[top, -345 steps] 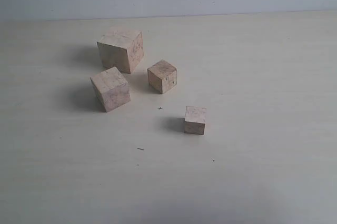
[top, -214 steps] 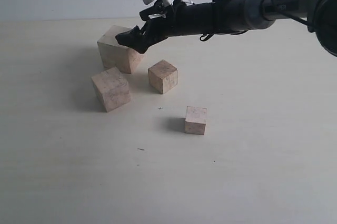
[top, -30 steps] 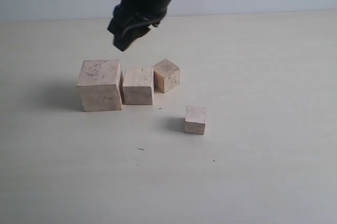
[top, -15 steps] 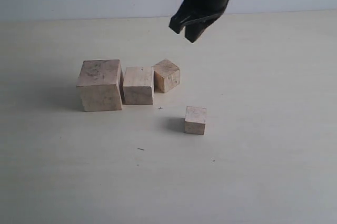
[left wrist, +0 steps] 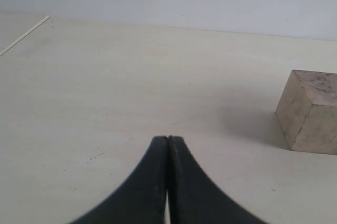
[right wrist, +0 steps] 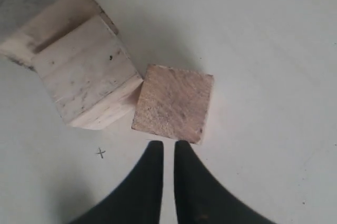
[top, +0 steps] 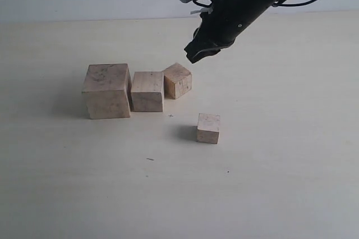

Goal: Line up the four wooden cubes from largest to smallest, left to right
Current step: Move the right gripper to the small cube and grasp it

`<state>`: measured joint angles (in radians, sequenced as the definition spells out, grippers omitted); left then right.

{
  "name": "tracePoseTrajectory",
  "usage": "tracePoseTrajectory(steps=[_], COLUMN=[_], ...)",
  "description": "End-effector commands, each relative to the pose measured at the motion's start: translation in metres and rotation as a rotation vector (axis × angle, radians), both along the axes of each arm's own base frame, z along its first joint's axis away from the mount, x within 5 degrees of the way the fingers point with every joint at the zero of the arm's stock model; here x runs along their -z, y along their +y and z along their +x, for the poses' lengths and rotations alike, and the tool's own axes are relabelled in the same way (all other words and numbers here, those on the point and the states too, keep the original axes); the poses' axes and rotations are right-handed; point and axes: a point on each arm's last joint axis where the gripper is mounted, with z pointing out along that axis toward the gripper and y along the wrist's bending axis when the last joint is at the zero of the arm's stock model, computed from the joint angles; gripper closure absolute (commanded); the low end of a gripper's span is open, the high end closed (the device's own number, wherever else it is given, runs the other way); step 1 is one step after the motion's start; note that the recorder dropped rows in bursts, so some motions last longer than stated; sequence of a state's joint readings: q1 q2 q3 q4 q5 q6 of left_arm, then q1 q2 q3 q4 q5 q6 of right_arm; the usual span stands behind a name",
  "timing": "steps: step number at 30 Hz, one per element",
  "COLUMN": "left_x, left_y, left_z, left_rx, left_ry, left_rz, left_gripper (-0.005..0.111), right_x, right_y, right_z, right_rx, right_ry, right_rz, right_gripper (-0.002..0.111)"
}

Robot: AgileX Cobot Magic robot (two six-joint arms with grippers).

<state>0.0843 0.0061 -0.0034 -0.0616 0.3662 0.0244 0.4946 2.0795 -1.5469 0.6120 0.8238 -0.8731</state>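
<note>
Lower centre-right on worktop (top: pixel 280 183), alone: smallest cube (top: pixel 208 128). Further back, left to right: largest cube (top: pixel 106 90), second cube (top: pixel 147 91), then third cube (top: pixel 178 80), skewed, touching second cube. Upper centre, above: right gripper (top: pixel 193 58), nearly closed, empty. Likely next: open, descend, straighten third cube.

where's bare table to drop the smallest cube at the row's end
Right of the third cube the table is bare, bordered by the smallest cube nearer the camera. The strip in front of the row is free. Crowded: the largest cube, second cube and third cube sit packed together, right gripper overhead.
</note>
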Motion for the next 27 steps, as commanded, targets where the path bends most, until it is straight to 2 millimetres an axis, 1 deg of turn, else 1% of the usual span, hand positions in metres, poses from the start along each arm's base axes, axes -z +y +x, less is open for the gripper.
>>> tracePoseTrajectory(steps=[1, 3, 6, 7, 8, 10, 14, 23, 27], left_x=[0.000, 0.000, 0.000, 0.000, 0.000, 0.000, 0.000, 0.000, 0.000], left_y=[0.000, 0.000, 0.000, 0.000, 0.000, 0.000, 0.000, 0.000, 0.000], left_z=[0.000, 0.000, 0.000, 0.000, 0.000, 0.000, 0.000, 0.000, 0.000], left_rx=[0.004, 0.004, 0.004, 0.004, 0.004, 0.004, 0.004, 0.004, 0.004], left_ry=[-0.016, -0.016, -0.016, -0.016, -0.016, -0.016, -0.016, -0.016, -0.016], left_rz=[0.003, 0.003, 0.003, 0.003, 0.003, 0.003, 0.003, 0.003, 0.003], left_gripper=[0.107, 0.107, 0.107, 0.107, 0.107, 0.107, 0.107, 0.107, 0.107], right_x=[0.005, 0.004, 0.003, 0.003, 0.003, 0.003, 0.010, 0.046, 0.053], right_y=[0.003, 0.005, 0.006, 0.006, 0.006, 0.007, 0.010, 0.012, 0.012], right_z=[0.002, 0.001, 0.001, 0.001, 0.001, 0.000, -0.001, 0.003, 0.005], right_rx=[0.020, 0.002, -0.037, -0.038, -0.039, -0.040, -0.054, -0.050, -0.041], right_ry=[0.005, -0.002, -0.028, -0.026, -0.023, -0.020, -0.013, 0.043, 0.042], right_rz=[0.040, 0.064, 0.067, 0.067, 0.068, 0.072, 0.062, 0.020, 0.014], right_gripper=[0.078, 0.063, 0.036, 0.029, 0.024, 0.021, 0.022, 0.022, 0.022])
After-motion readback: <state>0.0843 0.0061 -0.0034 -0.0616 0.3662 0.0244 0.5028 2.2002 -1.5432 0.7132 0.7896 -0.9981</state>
